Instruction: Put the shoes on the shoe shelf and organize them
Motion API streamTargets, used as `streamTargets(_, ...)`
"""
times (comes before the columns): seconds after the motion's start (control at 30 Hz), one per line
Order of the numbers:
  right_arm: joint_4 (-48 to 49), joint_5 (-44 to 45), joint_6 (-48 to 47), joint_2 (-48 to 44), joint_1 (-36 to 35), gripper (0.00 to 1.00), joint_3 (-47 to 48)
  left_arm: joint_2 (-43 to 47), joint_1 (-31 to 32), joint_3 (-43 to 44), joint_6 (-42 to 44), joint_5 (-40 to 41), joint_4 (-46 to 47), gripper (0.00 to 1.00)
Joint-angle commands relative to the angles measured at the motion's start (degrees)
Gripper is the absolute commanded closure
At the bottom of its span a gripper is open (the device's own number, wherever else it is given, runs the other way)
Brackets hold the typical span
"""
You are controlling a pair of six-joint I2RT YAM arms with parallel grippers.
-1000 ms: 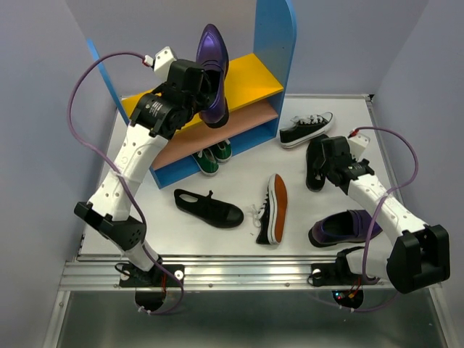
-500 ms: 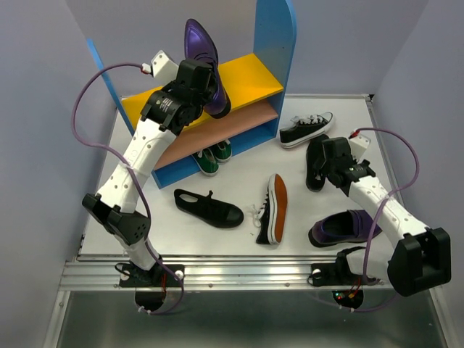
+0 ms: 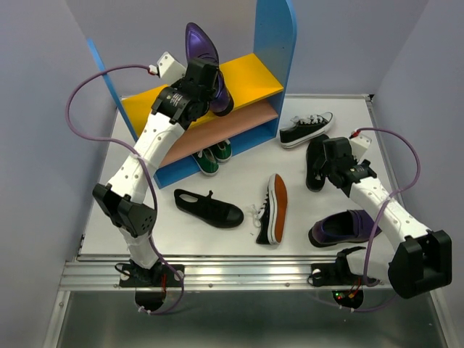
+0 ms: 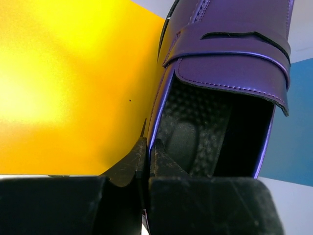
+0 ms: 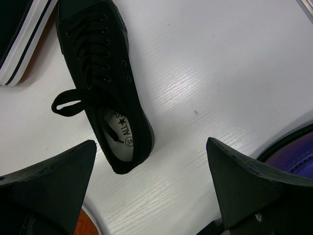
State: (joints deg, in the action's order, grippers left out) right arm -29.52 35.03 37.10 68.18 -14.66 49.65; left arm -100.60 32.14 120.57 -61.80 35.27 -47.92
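One purple shoe (image 3: 200,42) was pinched by its thin edge in the nearly shut left hand (image 4: 146,147) and could slip off the shelf (image 3: 254,76).

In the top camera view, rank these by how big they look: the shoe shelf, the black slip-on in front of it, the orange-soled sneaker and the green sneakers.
Shoe shelf, largest by far.
Black slip-on and orange-soled sneaker look about alike, so unranked.
Green sneakers smallest: mostly hidden under the shelf.

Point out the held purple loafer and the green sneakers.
purple loafer (image 4: 230,58): left wrist view, on its strap.
green sneakers (image 3: 207,162): top external view, on the toe of one.
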Motion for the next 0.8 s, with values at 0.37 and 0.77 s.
streamTargets(0.37, 1.6, 0.0, -0.2, -0.9, 0.0, 0.00, -0.1, 0.2, 1.3, 3.0, 1.5, -2.3, 11.1, 1.00)
streamTargets(0.77, 1.6, -0.3, -0.2, -1.1, 0.0, 0.00, -0.4, 0.7, 2.1, 3.3, 1.2, -3.1, 10.6, 1.00)
